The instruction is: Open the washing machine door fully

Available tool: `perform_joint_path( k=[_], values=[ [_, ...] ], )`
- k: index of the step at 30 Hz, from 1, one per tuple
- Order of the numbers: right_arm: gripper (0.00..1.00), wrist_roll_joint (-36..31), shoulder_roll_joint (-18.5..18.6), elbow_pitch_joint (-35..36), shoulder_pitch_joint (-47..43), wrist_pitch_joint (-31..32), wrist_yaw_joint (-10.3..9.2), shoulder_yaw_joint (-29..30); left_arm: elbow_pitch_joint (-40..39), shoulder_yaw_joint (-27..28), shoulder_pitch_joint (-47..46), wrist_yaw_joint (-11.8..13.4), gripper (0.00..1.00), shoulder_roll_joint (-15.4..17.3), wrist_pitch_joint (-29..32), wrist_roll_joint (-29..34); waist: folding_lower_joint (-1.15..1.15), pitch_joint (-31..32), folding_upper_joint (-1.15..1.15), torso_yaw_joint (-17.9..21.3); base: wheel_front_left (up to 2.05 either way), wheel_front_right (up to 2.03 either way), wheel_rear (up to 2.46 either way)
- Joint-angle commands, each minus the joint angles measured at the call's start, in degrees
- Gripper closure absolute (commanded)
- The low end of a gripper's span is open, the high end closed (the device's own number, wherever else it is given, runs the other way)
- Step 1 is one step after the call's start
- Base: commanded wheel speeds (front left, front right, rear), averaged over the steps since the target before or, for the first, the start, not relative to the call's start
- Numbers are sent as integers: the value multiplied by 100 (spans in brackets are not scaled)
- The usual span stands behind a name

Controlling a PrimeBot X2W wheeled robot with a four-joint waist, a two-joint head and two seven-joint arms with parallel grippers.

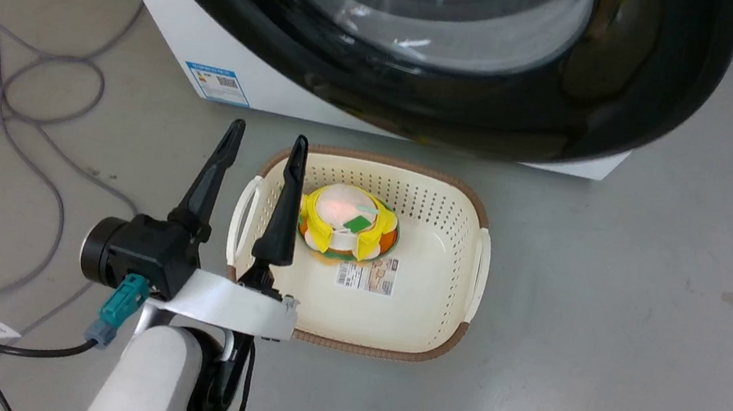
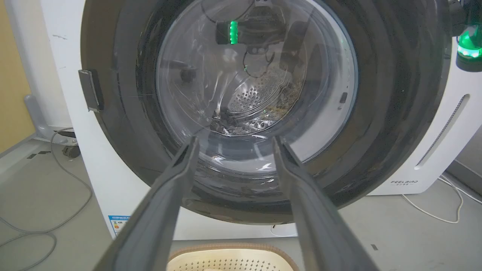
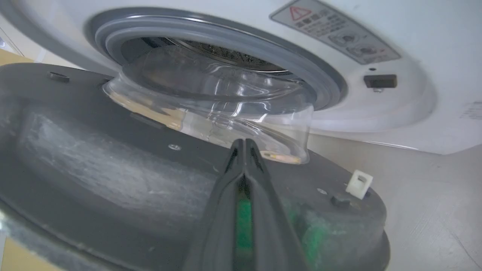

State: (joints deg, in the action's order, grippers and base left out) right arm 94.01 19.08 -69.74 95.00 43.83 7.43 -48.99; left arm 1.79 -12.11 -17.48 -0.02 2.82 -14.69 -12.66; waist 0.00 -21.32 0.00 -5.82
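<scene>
Now our left gripper (image 1: 270,132) hangs released, its two dark fingers spread over the 9 o'clock rim of a cream basket (image 1: 380,159) on the floor. A yellow and orange object (image 1: 346,224) sits in the basket, just at 3 o'clock of those fingers. At 12 o'clock stands the washing machine (image 1: 170,20), with the glossy black washing machine door (image 1: 494,116) reaching out above the basket's far rim. Our right gripper (image 3: 244,141) is clenched, fingers pressed together, tips at the foot of the clear glass bowl (image 3: 211,94) on the door's matte back. We cannot tell whether they touch it. The bowl stands apart from the grey rubber ring (image 3: 226,35) at 12 o'clock, so the door is partly open. Grey cables (image 1: 101,84) loop on the floor at 9 o'clock.
</scene>
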Motion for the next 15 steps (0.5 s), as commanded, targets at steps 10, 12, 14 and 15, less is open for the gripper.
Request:
perform_joint_path(
  k=[10,12,14,15],
  values=[
    [100,322,78,898,-1393,200,6,93,327,122,539,-73,0,6,-30,324,0,795,0,13,0,0,0],
    [100,384,101,1078,-1668,194,6,108,387,153,645,-89,0,6,-30,423,0,948,0,9,0,0,0],
    [100,444,114,1271,-1943,178,6,116,441,190,751,-116,0,6,-30,496,0,1096,0,10,0,0,0],
    [100,481,118,1364,-2073,173,6,123,469,209,802,-130,0,6,-30,539,0,1156,0,12,0,0,0]
  ],
)
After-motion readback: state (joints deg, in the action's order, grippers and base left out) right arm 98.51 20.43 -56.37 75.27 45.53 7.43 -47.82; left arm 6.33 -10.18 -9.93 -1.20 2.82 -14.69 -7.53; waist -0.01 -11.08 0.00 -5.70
